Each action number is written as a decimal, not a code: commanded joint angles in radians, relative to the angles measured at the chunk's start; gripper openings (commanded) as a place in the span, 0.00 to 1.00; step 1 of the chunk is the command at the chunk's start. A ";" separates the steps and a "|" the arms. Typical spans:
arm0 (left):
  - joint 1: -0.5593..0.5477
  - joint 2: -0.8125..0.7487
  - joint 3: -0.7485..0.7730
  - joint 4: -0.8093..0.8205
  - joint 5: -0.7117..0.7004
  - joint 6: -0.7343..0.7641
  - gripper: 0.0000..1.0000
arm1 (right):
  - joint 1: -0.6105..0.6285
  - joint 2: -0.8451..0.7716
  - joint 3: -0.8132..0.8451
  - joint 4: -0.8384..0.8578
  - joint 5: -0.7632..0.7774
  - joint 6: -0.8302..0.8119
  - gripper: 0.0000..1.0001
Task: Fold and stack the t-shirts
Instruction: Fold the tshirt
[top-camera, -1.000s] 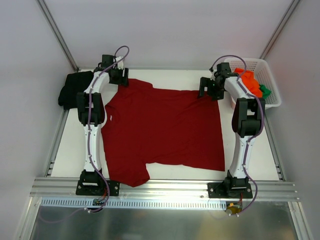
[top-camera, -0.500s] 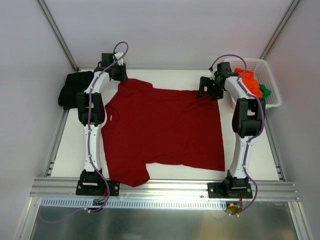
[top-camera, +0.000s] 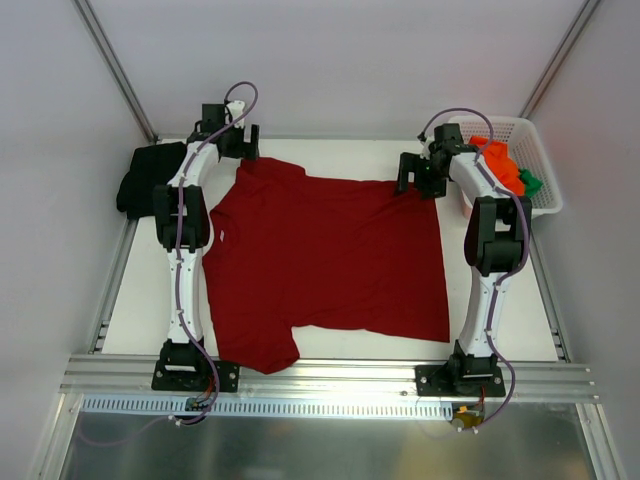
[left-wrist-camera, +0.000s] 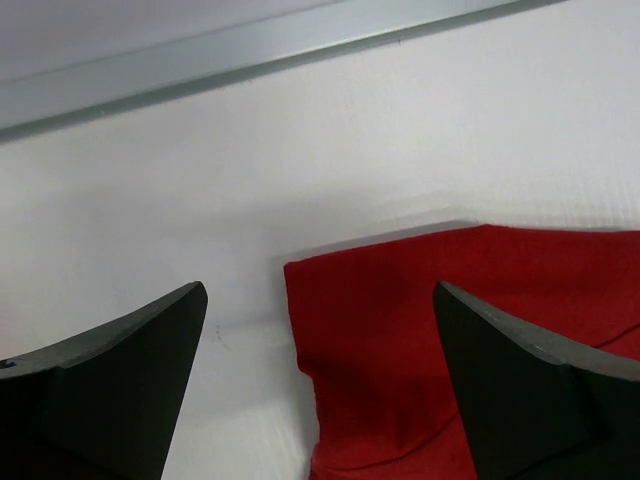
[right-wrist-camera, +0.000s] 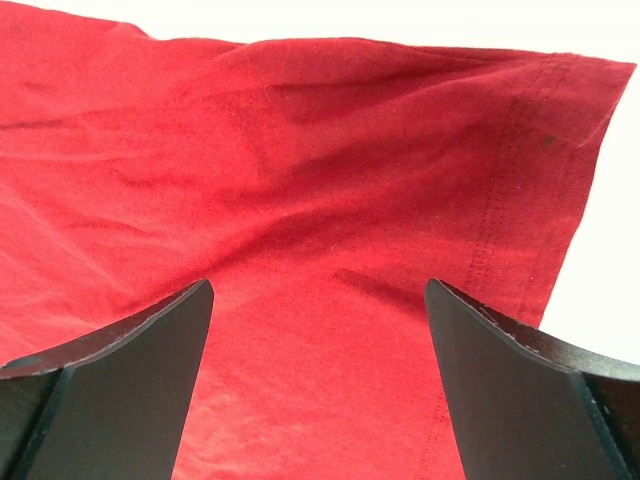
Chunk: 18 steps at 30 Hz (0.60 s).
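A dark red t-shirt (top-camera: 325, 260) lies spread flat over the white table (top-camera: 140, 300). My left gripper (top-camera: 240, 143) hovers at the shirt's far left sleeve, open, with the sleeve's corner (left-wrist-camera: 400, 340) lying loose on the table between its fingers (left-wrist-camera: 120, 370). My right gripper (top-camera: 412, 172) is over the far right hem corner, open, with the cloth (right-wrist-camera: 320, 250) flat below its fingers (right-wrist-camera: 510, 370). A black t-shirt (top-camera: 148, 175) sits bunched at the far left. Orange (top-camera: 500, 165) and green (top-camera: 530, 183) t-shirts fill the basket.
A white plastic lattice basket (top-camera: 530, 135) stands at the far right corner, just behind the right arm. Metal frame rails (top-camera: 330, 375) run along the near edge and the table's sides. White walls close in the back and both sides.
My left gripper has opened wider and moved slightly back toward the far edge; the sleeve lies as before. The right arm has barely moved.
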 joint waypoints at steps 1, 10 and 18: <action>-0.009 0.014 0.072 0.028 -0.006 0.057 0.98 | 0.012 -0.063 0.039 -0.015 -0.034 0.012 0.91; -0.024 -0.006 0.039 -0.049 0.093 0.022 0.78 | 0.022 -0.070 0.040 -0.036 -0.058 0.023 0.91; -0.019 -0.074 -0.038 -0.119 0.097 0.034 0.88 | 0.022 -0.070 0.037 -0.038 -0.072 0.024 0.91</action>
